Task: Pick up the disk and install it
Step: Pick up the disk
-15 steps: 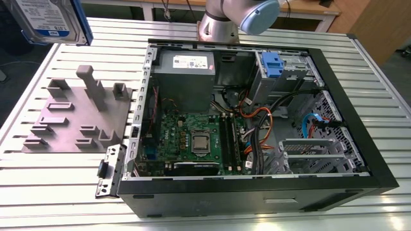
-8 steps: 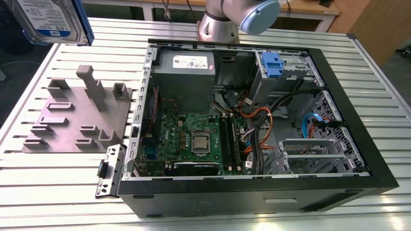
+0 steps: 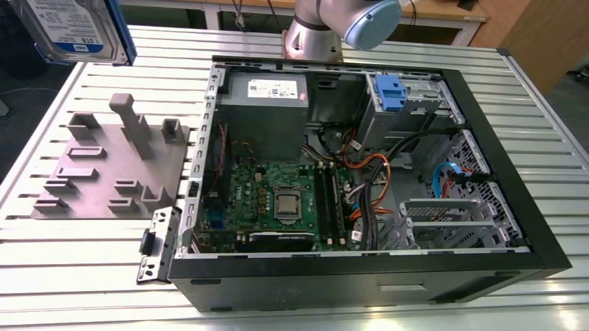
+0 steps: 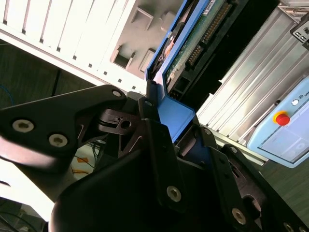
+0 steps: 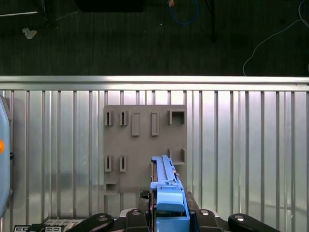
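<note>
Gripper of black linked metal fingers (image 4: 173, 126) clenched on the blue plastic bracket of the disk (image 3: 78, 26), a flat silver-grey hard drive with a white-and-blue label. Ribbed aluminium table (image 3: 83, 276) carries an open black computer case (image 3: 368, 279) with its green circuit board exposed and, towards the exterior view's left of it, a grey moulded fixture plate (image 3: 92, 176). Disk held in the air off the table, well apart from the case; in the first wrist view it stands edge-on above the plate
</note>
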Motion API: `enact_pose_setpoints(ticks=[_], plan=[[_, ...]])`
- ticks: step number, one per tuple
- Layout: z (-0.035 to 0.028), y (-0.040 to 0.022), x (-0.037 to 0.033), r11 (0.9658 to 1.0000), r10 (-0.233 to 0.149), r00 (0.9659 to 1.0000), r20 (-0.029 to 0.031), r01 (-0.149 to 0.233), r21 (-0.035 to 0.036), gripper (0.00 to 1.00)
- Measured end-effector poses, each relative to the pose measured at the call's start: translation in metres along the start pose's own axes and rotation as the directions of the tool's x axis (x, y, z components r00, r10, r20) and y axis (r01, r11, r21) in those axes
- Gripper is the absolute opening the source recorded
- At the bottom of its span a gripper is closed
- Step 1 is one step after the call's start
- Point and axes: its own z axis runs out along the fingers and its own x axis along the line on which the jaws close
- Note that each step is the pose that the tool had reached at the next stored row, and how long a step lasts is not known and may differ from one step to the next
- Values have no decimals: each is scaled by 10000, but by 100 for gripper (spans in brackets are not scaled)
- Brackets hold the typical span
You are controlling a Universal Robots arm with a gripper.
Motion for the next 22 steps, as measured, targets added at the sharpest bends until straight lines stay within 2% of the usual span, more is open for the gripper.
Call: enact_pose_setpoints(ticks=[7,16,22], plan=[[2,-6,10,10000,-1,10000,1,1,1,37],[4,-10,57,10000,0,10000,1,0,2,37],[8,-83,65,10000,0,10000,0,0,0,37]])
